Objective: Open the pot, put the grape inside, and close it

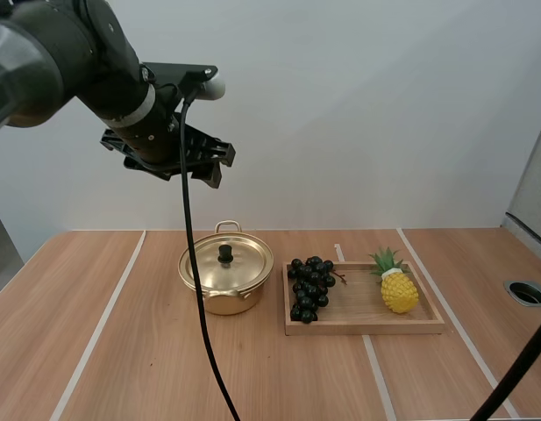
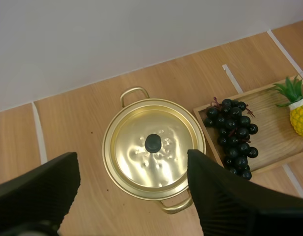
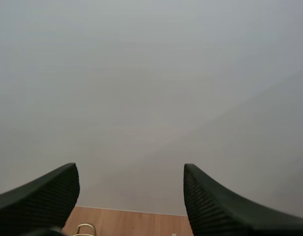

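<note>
A gold pot [image 1: 226, 279] stands on the table with its lid on, a black knob [image 1: 224, 254] at the lid's middle. A bunch of dark grapes [image 1: 310, 288] lies at the left end of a wooden tray [image 1: 366, 323], just right of the pot. My left gripper [image 1: 187, 158] hangs high above the pot, well clear of it. In the left wrist view the left gripper [image 2: 131, 156] is open over the lidded pot [image 2: 141, 172], with the knob [image 2: 152, 143] between the fingers' line and the grapes [image 2: 233, 135] beside it. My right gripper [image 3: 129, 168] is open, faces the wall and holds nothing.
A toy pineapple [image 1: 398, 285] lies on the tray's right half. A round metal grommet [image 1: 526, 292] is set in the table at the far right. White lines cross the wooden table [image 1: 121, 351]. One pot handle [image 3: 85, 228] peeks in below the right gripper.
</note>
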Motion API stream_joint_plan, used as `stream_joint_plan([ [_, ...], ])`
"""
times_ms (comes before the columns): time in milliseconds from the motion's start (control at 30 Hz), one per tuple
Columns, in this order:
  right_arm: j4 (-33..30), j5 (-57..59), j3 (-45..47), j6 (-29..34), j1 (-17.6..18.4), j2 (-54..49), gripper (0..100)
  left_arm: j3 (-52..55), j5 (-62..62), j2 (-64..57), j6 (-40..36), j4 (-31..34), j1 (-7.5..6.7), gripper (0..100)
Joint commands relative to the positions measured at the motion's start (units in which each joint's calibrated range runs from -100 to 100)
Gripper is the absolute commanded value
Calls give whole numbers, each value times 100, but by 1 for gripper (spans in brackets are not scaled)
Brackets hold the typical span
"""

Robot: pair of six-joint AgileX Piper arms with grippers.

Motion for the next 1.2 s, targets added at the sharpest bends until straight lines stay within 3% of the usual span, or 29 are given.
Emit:
stream_joint_plan([
  [0, 54, 0, -77, 30, 5, -74, 100, 56, -128, 221, 121, -255, 8, 100],
  [667, 54, 0, -77, 30, 5, -74, 100, 120, -523, 1628, 1020, -403, -9, 100],
  [833, 54, 0, -77, 30, 5, -74, 100, 244, -595, 1898, 1139, -103, -264, 100],
  [967, 28, 0, -77, 30, 5, -74, 100, 256, -1342, 2049, 766, 250, -467, 100],
  [1167, 0, 0, -77, 30, 5, -74, 100, 256, -1708, 2358, 538, 636, -513, 100],
])
